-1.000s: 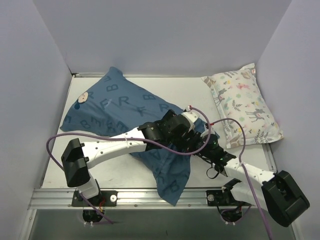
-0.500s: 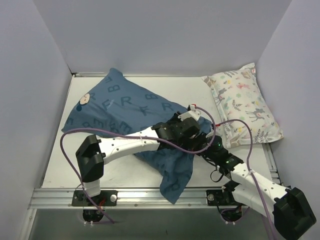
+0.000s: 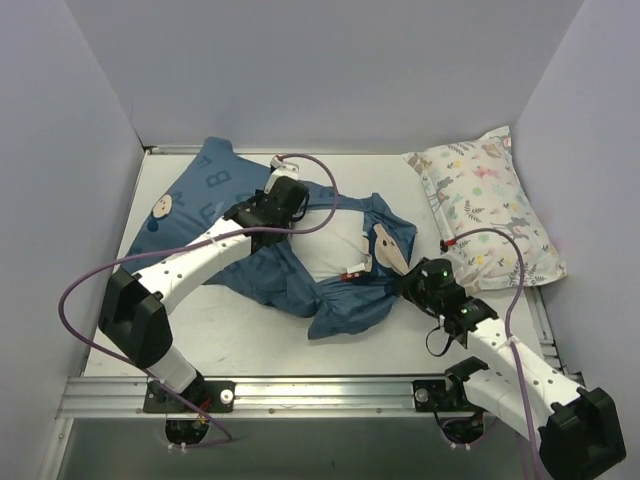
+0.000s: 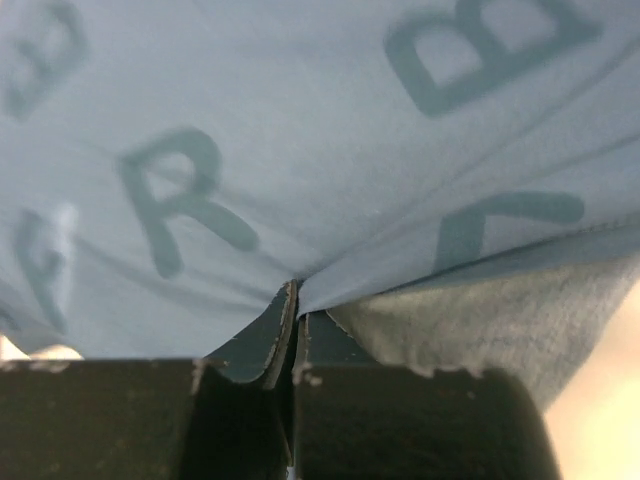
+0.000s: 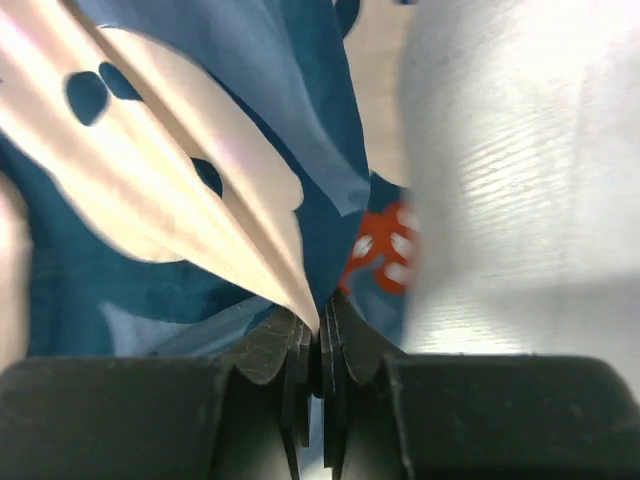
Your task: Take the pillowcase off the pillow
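Across the left and middle of the worktop (image 3: 215, 335) lies the pillowcase (image 3: 215, 190), dark teal with darker letters. Its bulk spreads from the far left corner toward the centre, and a second bunch of it sits rumpled nearer the front edge. Between the two masses a stretch of the plain white pillow (image 3: 335, 245) shows bare, with teal fabric bordering it on the left, right and near sides. A round pale face patch (image 3: 160, 207) sits on the cloth close to the left edge, and a small white-and-red label (image 3: 352, 272) shows at the edge of the near bunch.

The left gripper (image 3: 285, 195) reaches over the far-left part of the cover. In its wrist view the fingers (image 4: 250, 345) are clamped together on a fold of the pillowcase (image 4: 300, 150), the lettered cloth drawn taut away from the pinch and a paler grey underside showing lower right.

The right gripper (image 3: 400, 284) is at the right end of the near bunch, just beside the bare pillow. Its fingers (image 5: 275, 350) are squeezed tight on the pillowcase (image 5: 300, 110) where a cream patch with dark spots tapers down into the pinch; the red-and-white label (image 5: 385, 245) lies just beyond, and the white pillow (image 5: 510, 170) fills the right of that view.

Along the right edge, well apart from the left gripper but close by the right one, rests a smaller animal-print pillow (image 3: 490, 205).
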`<state>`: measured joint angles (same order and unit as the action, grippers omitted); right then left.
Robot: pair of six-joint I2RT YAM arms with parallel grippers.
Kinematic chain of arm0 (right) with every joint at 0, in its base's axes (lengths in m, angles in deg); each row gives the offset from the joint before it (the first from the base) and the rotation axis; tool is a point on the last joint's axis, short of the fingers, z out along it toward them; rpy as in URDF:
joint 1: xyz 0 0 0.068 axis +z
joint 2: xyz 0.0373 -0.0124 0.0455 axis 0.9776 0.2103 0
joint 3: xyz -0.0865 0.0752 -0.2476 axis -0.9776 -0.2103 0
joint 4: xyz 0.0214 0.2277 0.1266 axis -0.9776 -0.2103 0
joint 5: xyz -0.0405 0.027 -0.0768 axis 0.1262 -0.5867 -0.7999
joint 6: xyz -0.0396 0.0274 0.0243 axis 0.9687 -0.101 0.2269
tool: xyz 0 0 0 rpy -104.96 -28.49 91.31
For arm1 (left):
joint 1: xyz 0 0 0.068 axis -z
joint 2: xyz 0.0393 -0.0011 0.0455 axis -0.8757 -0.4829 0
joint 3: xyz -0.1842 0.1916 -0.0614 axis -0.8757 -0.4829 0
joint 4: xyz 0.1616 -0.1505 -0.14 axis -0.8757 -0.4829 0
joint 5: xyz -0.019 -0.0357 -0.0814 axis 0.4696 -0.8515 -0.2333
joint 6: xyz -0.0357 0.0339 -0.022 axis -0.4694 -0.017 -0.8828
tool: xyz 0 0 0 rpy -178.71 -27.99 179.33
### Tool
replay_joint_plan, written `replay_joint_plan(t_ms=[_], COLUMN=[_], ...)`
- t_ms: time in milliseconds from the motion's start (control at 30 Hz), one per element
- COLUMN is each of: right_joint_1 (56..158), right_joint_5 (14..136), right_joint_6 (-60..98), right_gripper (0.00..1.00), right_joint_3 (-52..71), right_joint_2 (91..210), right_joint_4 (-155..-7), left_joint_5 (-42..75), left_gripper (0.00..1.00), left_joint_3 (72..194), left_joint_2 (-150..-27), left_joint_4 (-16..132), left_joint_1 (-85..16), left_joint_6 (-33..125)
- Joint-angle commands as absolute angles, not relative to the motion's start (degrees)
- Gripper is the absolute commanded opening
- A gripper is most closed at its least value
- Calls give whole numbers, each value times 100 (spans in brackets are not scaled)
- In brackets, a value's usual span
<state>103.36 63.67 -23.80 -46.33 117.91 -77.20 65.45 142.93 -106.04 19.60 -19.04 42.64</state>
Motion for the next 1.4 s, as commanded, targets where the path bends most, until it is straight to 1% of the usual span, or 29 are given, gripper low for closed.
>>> replay_joint_plan(t_ms=[0, 33, 67, 133, 167, 233, 267, 333, 367, 467, 500, 533, 600, 700, 733, 767, 800, 867, 933, 1000, 1033, 1100, 1167, 1233, 1300, 1333, 1367], right_joint_1=[10203, 10220, 10229, 10360, 10448, 10763, 10887, 11203, 11536, 12047, 12266, 12329, 12365, 12217, 12164, 12137, 12128, 12119, 12067, 11935, 11691, 11461, 11189, 11179, 11179, 11161, 11144], right_joint_5=[6189, 6294, 6391, 6418, 6384, 6252, 6243, 6103, 6058, 5690, 5611, 5618, 5601, 5513, 5574, 5740, 5768, 5759, 5742, 5933, 6048, 6250, 6567, 6699, 6735, 6874, 6849], right_joint_6=[-1763, -1675, -1613, -1411, -1375, -1322, -1313, -1339, -1427, -1550, -1629, -1691, -1805, -1928, -1937, -1963, -1998, -2113, -2279, -2368, -2403, -2456, -2526, -2640, -2806, -2851, -2869], right_gripper=[5, 8, 16, 29, 39, 48, 56, 63, 69, 78, 78, 78, 75, 76, 75, 53, 39, 20, 18, 19, 20, 20, 12, 7, 7, 6, 5], right_joint_3=[-4166, -4016, -3858, -3350, -3190, -2804, -2663, -2460, -2311, -2117, -2003, -1967, -2063, -2396, -2519, -2599, -2687, -3020, -3476, -3829, -4161, -4453, -4830, -5033, -5341, -5420, -5508], right_joint_2=[12030, 12083, 12118, 12162, 12136, 11987, 11943, 11890, 11916, 12319, 12677, 12864, 13346, 13691, 13700, 13683, 13535, 13254, 12753, 12271, 12111, 11708, 11469, 11424, 11599, 11756, 12228], right_joint_4=[-8393, -8420, -8516, -8893, -9042, -9429, -9526, -9817, -9852, -9870, -9887, -9896, -9792, -9669, -9590, -9537, -9545, -9597, -9711, -9817, -9843, -9844, -9835, -9774, -9310, -9073, -8540], left_joint_5=[5513, 5285, 4787, 4458, 4343, 4219, 4193, 4201, 4219, 4281, 4298, 4333, 4351, 4377, 4369, 4325, 4299, 4281, 4202, 4158, 4158, 4149, 4096, 4061, 3956, 3808, 3745], left_gripper=[0, 0, 0, 0, 0, 0, 0, 0, 0, 0, 0, 0, 0, 0, 0, 0, 0, 0, 0, 0, 0, 0, 0, 0, 0, 0, 0], left_joint_3=[13739, 13625, 13528, 13211, 13097, 12859, 12807, 12701, 12683, 12630, 12622, 12613, 12604, 12665, 12674, 12674, 12683, 12718, 12771, 12893, 12955, 13078, 13166, 13254, 13307, 13333, 13386], left_joint_2=[-10397, -10458, -10502, -10616, -10643, -10713, -10731, -10766, -10783, -10810, -10810, -10810, -10810, -10854, -10889, -10906, -10933, -11029, -11126, -11222, -11336, -11425, -11478, -11469, -11460, -11486, -11487], left_joint_4=[1954, 2172, 2270, 2664, 2814, 3148, 3220, 3395, 3440, 3580, 3598, 3650, 3704, 3765, 3826, 3853, 3879, 3923, 4011, 4090, 4064, 4020, 4020, 4020, 4020, 4011, 4003], left_joint_1=[-2061, -2052, -2052, -2034, -2034, -1982, -1964, -1894, -1859, -1771, -1762, -1762, -1779, -1797, -1806, -1823, -1884, -1946, -2069, -2139, -2227, -2306, -2438, -2509, -2623, -2658, -2702], left_joint_6=[3716, 3601, 3461, 3074, 2969, 2722, 2669, 2563, 2555, 2458, 2406, 2379, 2361, 2361, 2352, 2335, 2291, 2203, 2098, 2106, 2124, 2150, 2115, 2115, 2063, 2045, 2036])
